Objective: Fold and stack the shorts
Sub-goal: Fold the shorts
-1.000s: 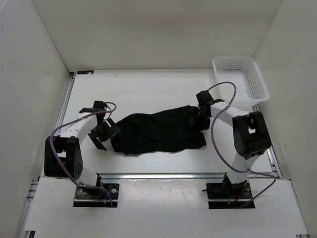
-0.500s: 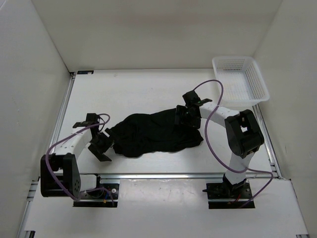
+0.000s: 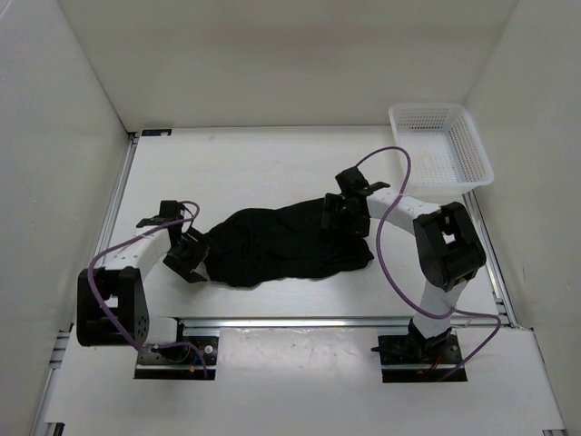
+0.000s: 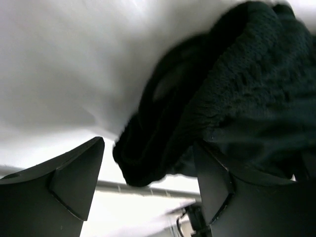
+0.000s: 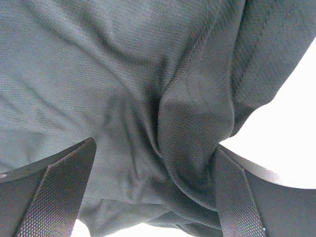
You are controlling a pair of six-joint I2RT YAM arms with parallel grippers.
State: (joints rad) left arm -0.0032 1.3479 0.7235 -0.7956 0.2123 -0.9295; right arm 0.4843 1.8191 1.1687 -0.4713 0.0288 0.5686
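The black shorts [image 3: 281,241] lie rumpled in a long heap on the white tabletop [image 3: 254,168], stretched between the two pincers.

The left pincer [image 3: 186,254] sits low, right at the end of the shorts nearest it, and its jaws stand wide. In the left wrist view, a thick rolled edge of the shorts [image 4: 237,74] hangs into the gap just ahead of the left pincer [image 4: 148,148]. The edge is closer to the finger on the right of that view, and bare tabletop shows beyond the other of the fingers [image 4: 69,177]. Whether cloth and finger touch cannot be told.

The right pincer [image 3: 343,213] is down on the far part of the shorts at their other end, with its jaws also wide. In the right wrist view, cloth fills nearly everything ahead of the right pincer [image 5: 154,148]. A raised fold of the shorts [image 5: 123,64] runs down between its fingers [image 5: 49,197], and white tabletop shows off to one side. Neither pincer is closed on the cloth.

A white mesh basket [image 3: 454,183] stands beyond the right pincer and to its right, well apart from the shorts.
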